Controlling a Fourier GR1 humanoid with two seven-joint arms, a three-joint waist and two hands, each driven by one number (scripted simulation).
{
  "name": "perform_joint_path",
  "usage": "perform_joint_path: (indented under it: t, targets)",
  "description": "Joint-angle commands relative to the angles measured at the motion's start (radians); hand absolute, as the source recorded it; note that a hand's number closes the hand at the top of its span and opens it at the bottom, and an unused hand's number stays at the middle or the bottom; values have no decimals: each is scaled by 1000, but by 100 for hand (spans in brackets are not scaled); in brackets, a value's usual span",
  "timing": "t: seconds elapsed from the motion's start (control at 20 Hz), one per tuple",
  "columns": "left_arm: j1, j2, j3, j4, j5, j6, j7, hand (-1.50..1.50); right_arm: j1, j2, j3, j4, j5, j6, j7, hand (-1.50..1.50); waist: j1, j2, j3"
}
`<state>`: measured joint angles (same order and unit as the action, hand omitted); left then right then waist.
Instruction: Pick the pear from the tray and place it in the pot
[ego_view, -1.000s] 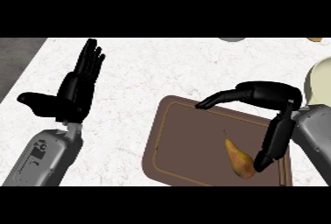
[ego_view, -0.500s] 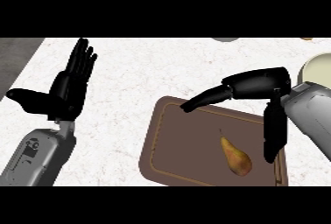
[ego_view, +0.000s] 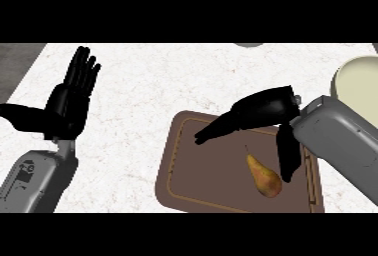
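A yellow-brown pear (ego_view: 263, 175) lies on its side on the brown tray (ego_view: 196, 172), stem pointing up the view. My right hand (ego_view: 262, 109) hovers over the tray's upper part, open, fingers stretched toward the left and thumb hanging down just right of the pear. It does not touch the pear. The pale pot (ego_view: 357, 83) shows only partly at the right edge, behind my right forearm. My left hand (ego_view: 68, 102) rests open at the left, fingers up.
The white speckled counter (ego_view: 162, 80) runs across the view, with its darker edge at the far left. A small grey object (ego_view: 249, 44) peeks in at the top edge.
My right hand has shifted left and slightly down over the tray, with its fingers reaching further left. The pear and tray sit slightly further left in view. The left hand keeps its pose.
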<state>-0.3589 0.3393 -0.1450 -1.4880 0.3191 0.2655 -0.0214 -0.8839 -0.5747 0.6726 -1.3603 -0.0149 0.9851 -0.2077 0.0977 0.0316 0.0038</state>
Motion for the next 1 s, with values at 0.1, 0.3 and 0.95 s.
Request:
perform_joint_path:
  t: [0.1, 0.3, 0.95]
  targets:
    - [-4, 16, 27, -8, 10, -2, 23, 0, 11, -17, 138, 47, 136, 91, -262, -150, -23, -5, 1]
    - [-1, -10, 11, 2, -19, 21, 6, 0, -4, -34, 203, 78, 193, 14, -379, -150, -41, -8, 0]
    - [22, -9, 42, 41, -20, -9, -13, 0, -64, -1, 428, 308, 359, -290, -657, -150, -57, -16, -3]
